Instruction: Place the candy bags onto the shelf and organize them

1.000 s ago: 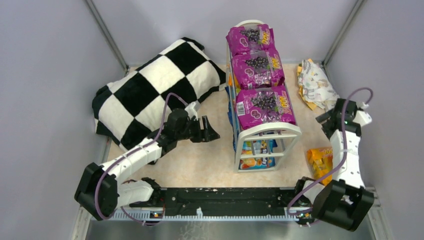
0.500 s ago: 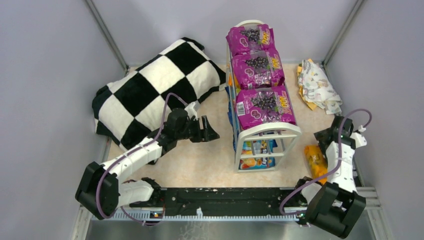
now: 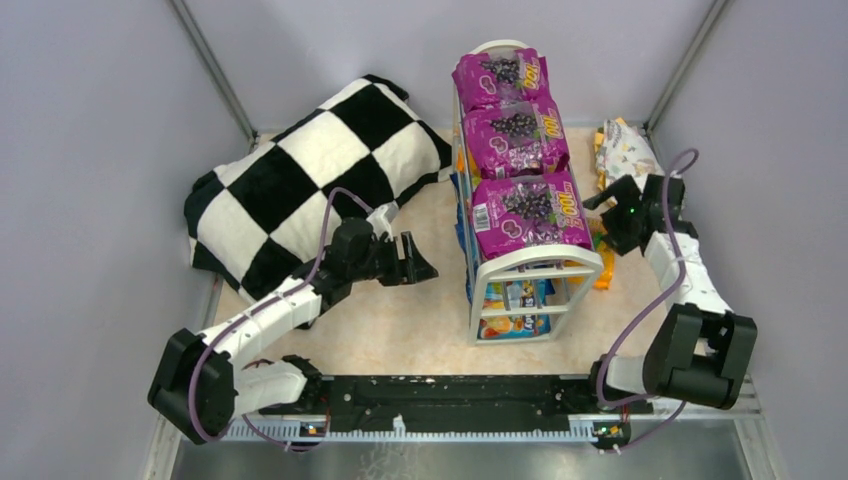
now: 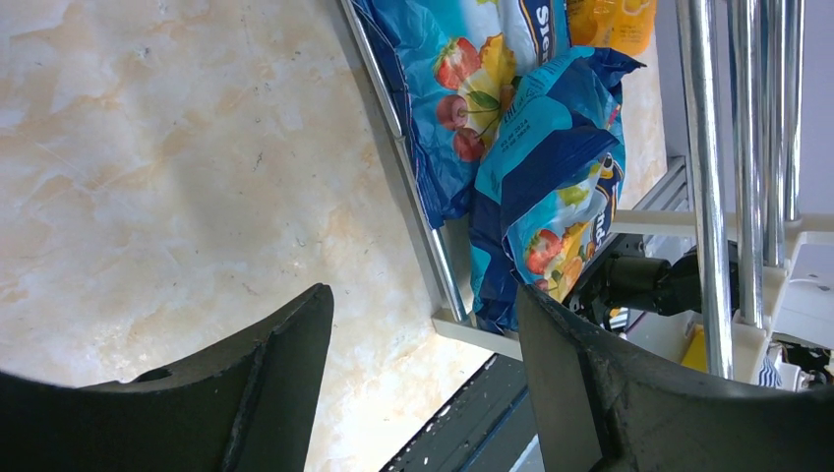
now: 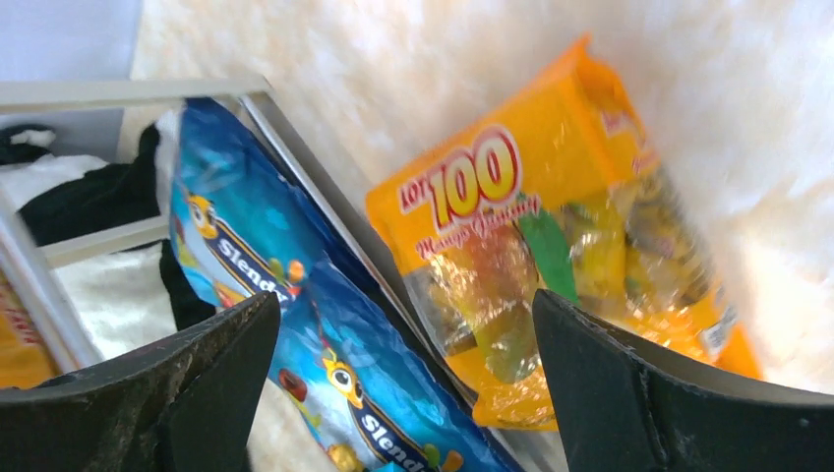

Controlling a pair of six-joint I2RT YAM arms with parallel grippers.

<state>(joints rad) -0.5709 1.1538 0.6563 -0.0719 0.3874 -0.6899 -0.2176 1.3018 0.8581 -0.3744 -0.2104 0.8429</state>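
The white wire shelf stands mid-table with three purple candy bags on its top tier and blue bags on the lower tier. An orange candy bag lies against the shelf's right side; in the right wrist view it sits beside blue bags behind a shelf rod. My right gripper is open and empty, just above that bag. My left gripper is open and empty left of the shelf, facing its blue bags.
A black-and-white checkered pillow fills the back left. A crumpled patterned cloth lies at the back right by the wall. The black rail of the arm bases runs along the near edge.
My right arm has swung from the near right in toward the shelf's right side. The orange bag now lies farther back, against the shelf. The left arm has not moved.
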